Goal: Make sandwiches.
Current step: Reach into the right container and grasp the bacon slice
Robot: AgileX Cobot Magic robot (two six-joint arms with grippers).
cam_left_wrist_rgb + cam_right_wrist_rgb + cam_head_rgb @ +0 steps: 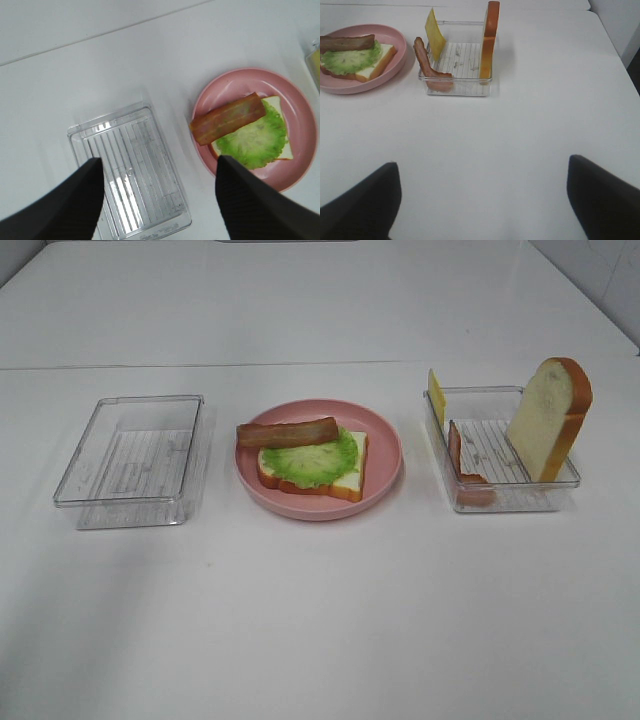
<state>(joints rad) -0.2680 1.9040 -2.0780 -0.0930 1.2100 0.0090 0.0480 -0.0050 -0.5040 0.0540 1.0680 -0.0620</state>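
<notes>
On the round pink plate (385,452) lies a white bread slice (348,480) with orange-brown crust, a ruffled green lettuce leaf (312,458) on it and one brown-pink bacon strip (287,432) across the top. The right clear tray (500,495) holds a second bread slice (548,418) standing upright, a yellow cheese square (436,396) and a second bacon strip (458,455) leaning on its wall. My left gripper (159,200) is open above the empty left tray (131,172), beside the plate (300,125). My right gripper (482,200) is open above bare table, well short of the right tray (456,82).
An empty clear tray (135,460) stands left of the plate. A seam (200,366) runs across the white table behind the items. Neither arm shows in the exterior high view.
</notes>
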